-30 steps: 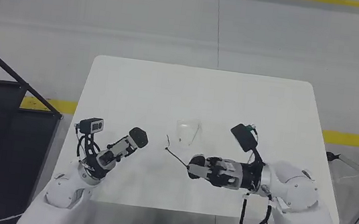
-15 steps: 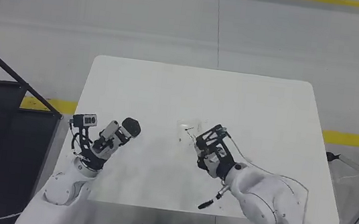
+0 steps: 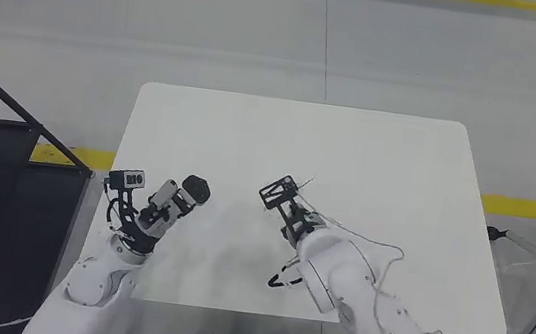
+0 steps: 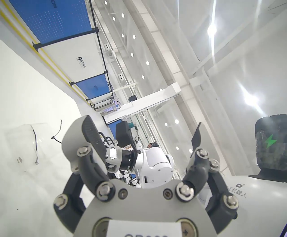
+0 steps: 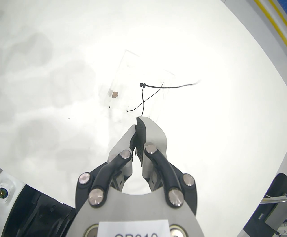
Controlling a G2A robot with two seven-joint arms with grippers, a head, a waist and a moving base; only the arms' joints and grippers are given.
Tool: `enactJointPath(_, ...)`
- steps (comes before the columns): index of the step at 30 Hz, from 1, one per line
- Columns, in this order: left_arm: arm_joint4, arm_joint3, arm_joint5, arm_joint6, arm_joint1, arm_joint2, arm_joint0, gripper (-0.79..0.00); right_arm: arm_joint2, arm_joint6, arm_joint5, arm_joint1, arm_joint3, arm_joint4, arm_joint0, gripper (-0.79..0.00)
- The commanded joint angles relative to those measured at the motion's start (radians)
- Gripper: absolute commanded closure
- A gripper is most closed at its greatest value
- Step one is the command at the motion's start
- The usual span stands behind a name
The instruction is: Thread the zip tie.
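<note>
Hovering above the zip tie [image 5: 157, 87] on the desk [image 5: 201, 44], the right gripper [image 5: 138, 120] is closed; the left gripper [image 4: 143, 125] is wide.

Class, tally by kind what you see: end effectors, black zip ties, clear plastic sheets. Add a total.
End effectors: 2 (left end effector, right end effector).
Black zip ties: 2, though strands cross (held zip tie, loose zip tie).
Clear plastic sheet: 1.
Total: 5.
</note>
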Motion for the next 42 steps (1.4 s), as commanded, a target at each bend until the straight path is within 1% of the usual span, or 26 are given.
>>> enactJointPath(1, 0.0, 0.0, 0.0, 0.0, 0.0, 0.0, 0.0, -0.785, -0.013, 0.015, 0.006, -0.008, 0.016, -0.004, 0.011, 0.0)
enactJointPath(15, 0.0, 0.0, 0.0, 0.0, 0.0, 0.0, 0.0, -0.785, -0.068, 0.026, 0.023, -0.057, 0.098, -0.028, 0.046, 0.0)
enactJointPath(16, 0.0, 0.0, 0.0, 0.0, 0.0, 0.0, 0.0, -0.785, -0.069, 0.028, 0.023, -0.06, 0.101, -0.029, 0.047, -0.012)
enactJointPath(18, 0.0, 0.0, 0.0, 0.0, 0.0, 0.0, 0.0, -0.785, -0.068, 0.031, 0.022, -0.065, 0.105, -0.03, 0.05, -0.145)
enactJointPath(19, 0.0, 0.0, 0.0, 0.0, 0.0, 0.0, 0.0, -0.785, -0.068, 0.029, 0.022, -0.068, 0.107, -0.032, 0.051, -0.166)
enactJointPath(23, 0.0, 0.0, 0.0, 0.0, 0.0, 0.0, 0.0, -0.785, -0.064, 0.027, 0.018, -0.076, 0.111, -0.036, 0.05, -0.182)
enactJointPath(32, 0.0, 0.0, 0.0, 0.0, 0.0, 0.0, 0.0, -0.785, -0.047, 0.023, 0.001, -0.091, 0.113, -0.047, 0.04, -0.172)
enactJointPath(36, 0.0, 0.0, 0.0, 0.0, 0.0, 0.0, 0.0, -0.785, -0.034, 0.02, -0.005, -0.096, 0.101, -0.052, 0.034, -0.188)
enactJointPath(37, 0.0, 0.0, 0.0, 0.0, 0.0, 0.0, 0.0, -0.785, -0.027, 0.015, -0.004, -0.097, 0.092, -0.049, 0.029, -0.206)
enactJointPath(38, 0.0, 0.0, 0.0, 0.0, 0.0, 0.0, 0.0, -0.785, -0.017, 0.008, -0.002, -0.096, 0.079, -0.047, 0.022, -0.329)
enactJointPath(39, 0.0, 0.0, 0.0, 0.0, 0.0, 0.0, 0.0, -0.785, -0.004, 0.0, -0.002, -0.095, 0.064, -0.042, 0.011, -0.508)
enactJointPath(40, 0.0, 0.0, 0.0, 0.0, 0.0, 0.0, 0.0, -0.785, 0.012, -0.01, -0.001, -0.093, 0.044, -0.04, -0.001, -0.742)
enactJointPath(41, 0.0, 0.0, 0.0, 0.0, 0.0, 0.0, 0.0, -0.785, 0.027, -0.02, -0.002, -0.09, 0.023, -0.044, -0.017, -0.785)
enactJointPath(42, 0.0, 0.0, 0.0, 0.0, 0.0, 0.0, 0.0, -0.785, 0.043, -0.029, -0.005, -0.086, 0.001, -0.05, -0.034, -0.785)
